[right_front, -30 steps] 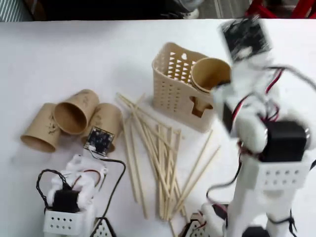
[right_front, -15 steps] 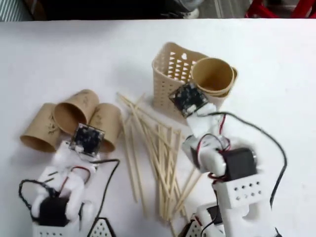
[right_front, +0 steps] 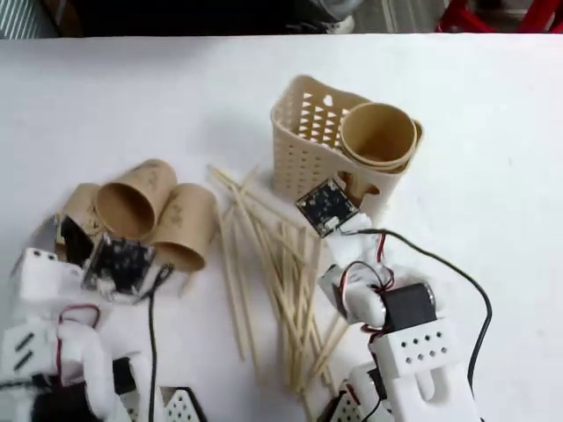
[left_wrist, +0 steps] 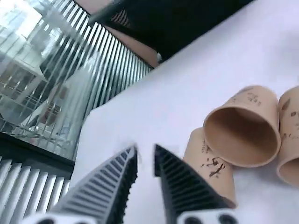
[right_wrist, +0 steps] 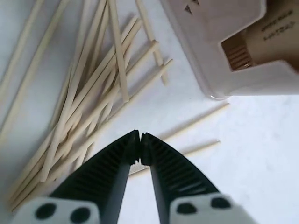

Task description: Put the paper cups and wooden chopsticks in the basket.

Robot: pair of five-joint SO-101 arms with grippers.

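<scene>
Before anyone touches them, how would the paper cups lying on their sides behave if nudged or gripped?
Lying sideways and tapered, the paper cups would probably roll in a curve when nudged. Their thin open rims suggest a firm grip might crush them. They look light, so may skid on the table.

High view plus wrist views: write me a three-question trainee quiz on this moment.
1. True or false: the basket already holds a paper cup.
2. How many loose cups lie on the table? A two, B three, C five.
3. Fill in: the right gripper, over the chopsticks, is ___.
Key: 1 true; 2 B; 3 shut.
</scene>
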